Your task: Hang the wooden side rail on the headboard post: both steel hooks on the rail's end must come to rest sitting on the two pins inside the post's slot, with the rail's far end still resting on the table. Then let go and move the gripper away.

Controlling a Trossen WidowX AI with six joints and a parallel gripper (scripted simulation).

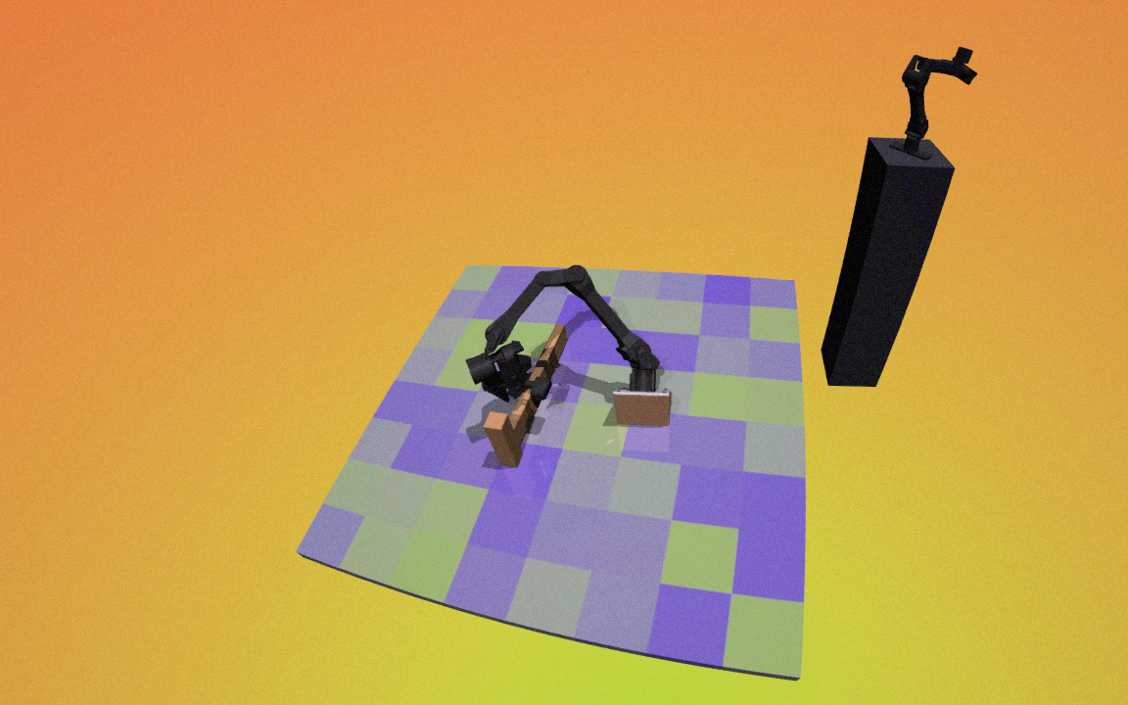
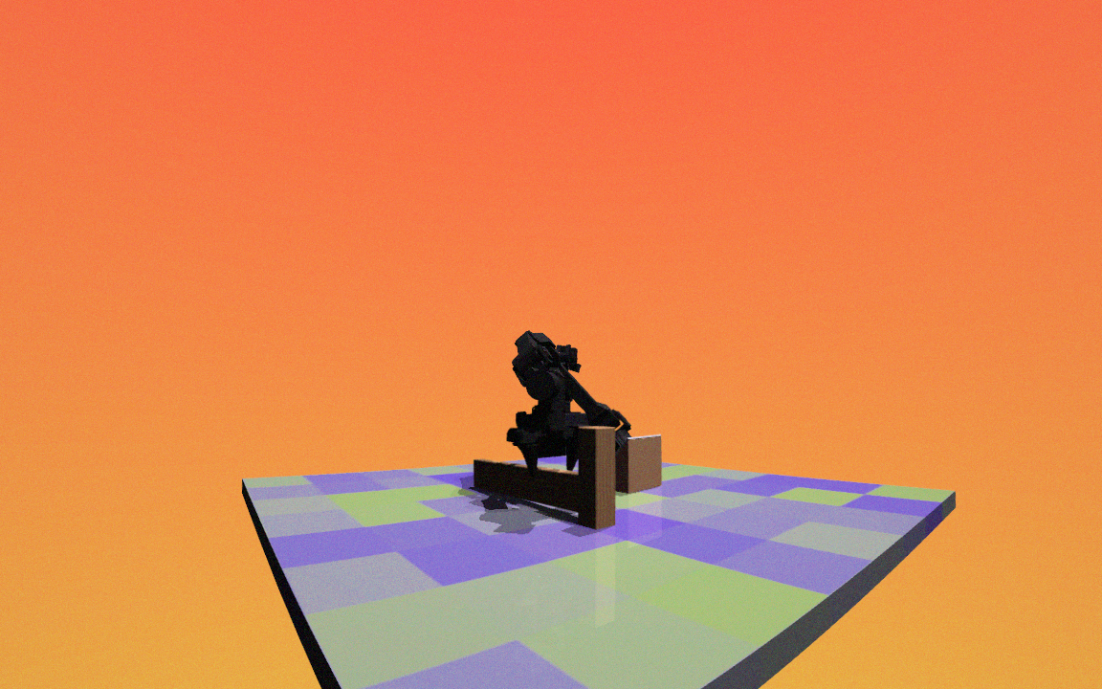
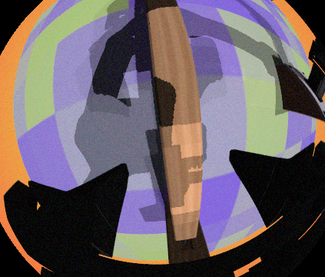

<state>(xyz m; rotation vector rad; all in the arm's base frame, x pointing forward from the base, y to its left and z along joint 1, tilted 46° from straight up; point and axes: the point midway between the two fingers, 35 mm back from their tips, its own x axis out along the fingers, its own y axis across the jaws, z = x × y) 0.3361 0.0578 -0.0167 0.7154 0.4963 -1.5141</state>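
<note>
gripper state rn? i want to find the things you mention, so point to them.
Gripper (image 1: 519, 386) (image 2: 551, 469) (image 3: 180, 162): open, holding nothing; fingers stand apart, one on each side of the wooden side rail (image 1: 554, 346) (image 2: 499, 479) (image 3: 177, 50).

rail (image 1: 557, 344) (image 2: 529, 486) (image 3: 175, 50): grained wood | post (image 1: 505, 440) (image 2: 597, 476): wood | tabletop (image 1: 603, 579) (image 2: 624, 582) (image 3: 223, 104): glossy, smooth

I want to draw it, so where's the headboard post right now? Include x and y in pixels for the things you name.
In the exterior view, the headboard post (image 1: 506, 440) (image 2: 597, 476) stands upright at the rail's (image 1: 554, 348) (image 2: 525, 483) (image 3: 177, 69) right end.
</note>
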